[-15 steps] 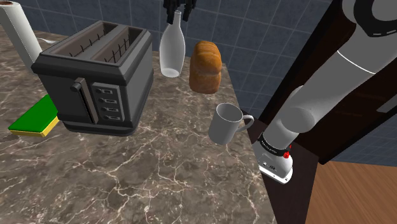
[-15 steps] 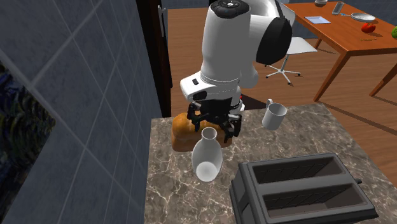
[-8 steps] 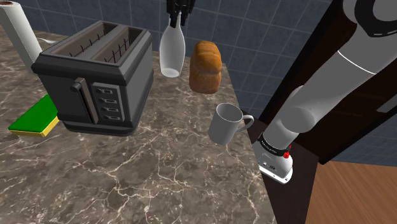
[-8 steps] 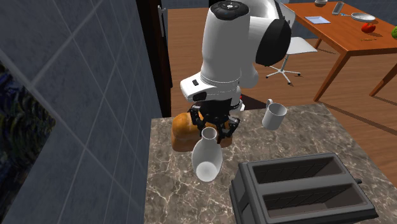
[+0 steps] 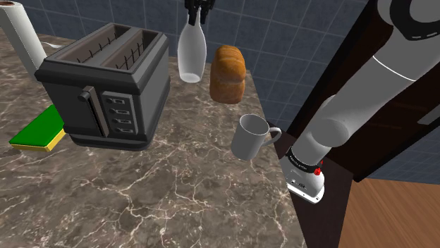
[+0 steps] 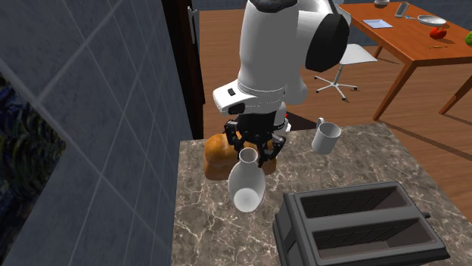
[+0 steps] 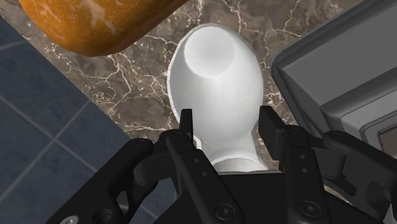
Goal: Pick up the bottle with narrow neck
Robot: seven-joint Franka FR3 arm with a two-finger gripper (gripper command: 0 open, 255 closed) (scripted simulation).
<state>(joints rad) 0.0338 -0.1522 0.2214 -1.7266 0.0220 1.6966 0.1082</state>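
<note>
A white bottle with a narrow neck [image 5: 191, 56] hangs upright just above the brown marble counter [image 5: 176, 197], between the toaster and the bread loaf. My black gripper [image 5: 197, 8] is shut on its neck from above. In the second exterior view the gripper [image 6: 253, 151] clasps the top of the bottle [image 6: 246, 185], whose round base faces down. In the wrist view the bottle's body [image 7: 216, 76] swells out beyond the gripper [image 7: 226, 124], with a fingertip [image 7: 186, 121] on each side of the neck.
A dark grey toaster [image 5: 106, 81] stands close beside the bottle. A brown bread loaf [image 5: 228, 72] is on its other side, by the blue tiled wall. A white mug [image 5: 250, 136] sits near the counter's edge. A green and yellow sponge [image 5: 37, 130] and a paper roll [image 5: 21, 35] lie beyond the toaster.
The fingers closed on the bottle's neck. The gripper then rose a little, taking the bottle with it.
</note>
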